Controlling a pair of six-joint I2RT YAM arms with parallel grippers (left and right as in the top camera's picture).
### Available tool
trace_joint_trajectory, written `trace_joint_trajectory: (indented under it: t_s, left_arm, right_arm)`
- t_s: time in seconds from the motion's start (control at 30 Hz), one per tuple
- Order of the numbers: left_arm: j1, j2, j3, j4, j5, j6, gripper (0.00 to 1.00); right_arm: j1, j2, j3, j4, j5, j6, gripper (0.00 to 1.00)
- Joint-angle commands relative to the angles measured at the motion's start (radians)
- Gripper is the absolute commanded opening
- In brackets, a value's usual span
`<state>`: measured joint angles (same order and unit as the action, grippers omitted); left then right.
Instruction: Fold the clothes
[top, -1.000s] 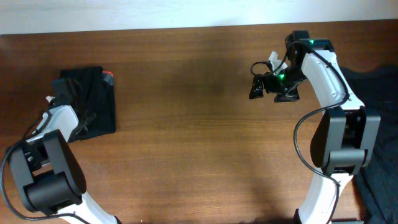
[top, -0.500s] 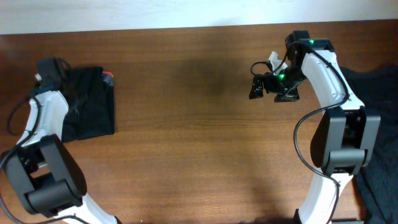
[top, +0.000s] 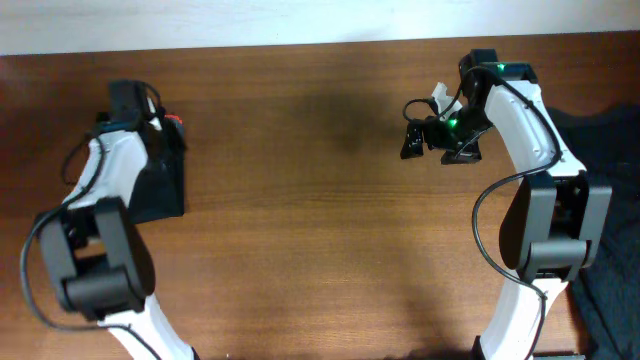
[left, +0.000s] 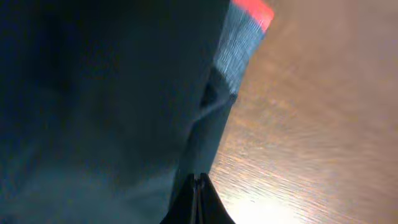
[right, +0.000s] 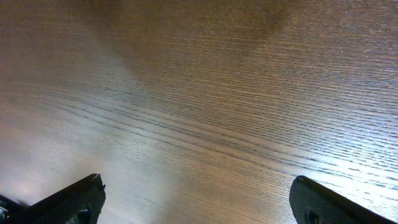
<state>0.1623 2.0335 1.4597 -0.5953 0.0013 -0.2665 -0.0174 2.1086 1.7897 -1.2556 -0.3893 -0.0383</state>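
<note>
**Overhead view.** The trousers (top: 165, 178) lie as a folded black block at the table's (top: 320, 210) left end, with the red edge of the waistband (top: 175, 123) at the block's far right corner. The left gripper (top: 128, 103) is over the block's far edge. The right gripper (top: 413, 128) is above the table's far right area, well apart from the trousers, with its jaws spread wide.

**Left wrist view.** The fingertips (left: 198, 193) are pressed together, fully closed, at the edge of the black fabric. It cannot be told whether any fabric is pinched. The grey waistband with its red edge lies on the table beyond them.

**Right wrist view.** The two fingers (right: 68, 200) stand wide apart over the bare table and hold nothing.
</note>
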Motion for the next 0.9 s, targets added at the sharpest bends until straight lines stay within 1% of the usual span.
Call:
trace_joint_trajectory:
  t_s: [0.0,0.07,0.2,0.37,0.43,0.57,0.67,0.87]
  left_arm:
    - [0.001,0.069,0.000,0.009,-0.002,0.030,0.00]
    - [0.002,0.095,0.000,0.014,-0.011,0.035,0.00]
    - [0.002,0.129,0.000,0.014,-0.089,0.038,0.00]
    - [0.006,0.138,0.000,0.027,-0.141,0.127,0.00]
    - [0.011,0.138,0.000,0.038,-0.164,0.131,0.00]
    - [0.034,0.138,0.000,0.056,-0.165,0.137,0.00]
    - [0.059,0.138,0.000,0.065,-0.167,0.177,0.00]
    - [0.108,0.138,0.000,0.103,-0.167,0.209,0.00]
  right_arm:
    - [-0.003,-0.026,0.008,0.000,0.006,-0.007,0.99]
    - [-0.003,-0.026,0.008,0.000,0.006,-0.006,0.99]
    - [-0.003,-0.026,0.008,0.000,0.006,-0.007,0.99]
    - [-0.003,-0.026,0.008,0.000,0.006,-0.007,0.99]
    - [-0.003,-0.026,0.008,0.000,0.006,-0.006,0.99]
    - [-0.003,-0.026,0.008,0.000,0.006,-0.006,0.99]
    - [-0.003,-0.026,0.008,0.000,0.006,-0.006,0.99]
    - [-0.003,-0.026,0.008,0.000,0.006,-0.006,0.99]
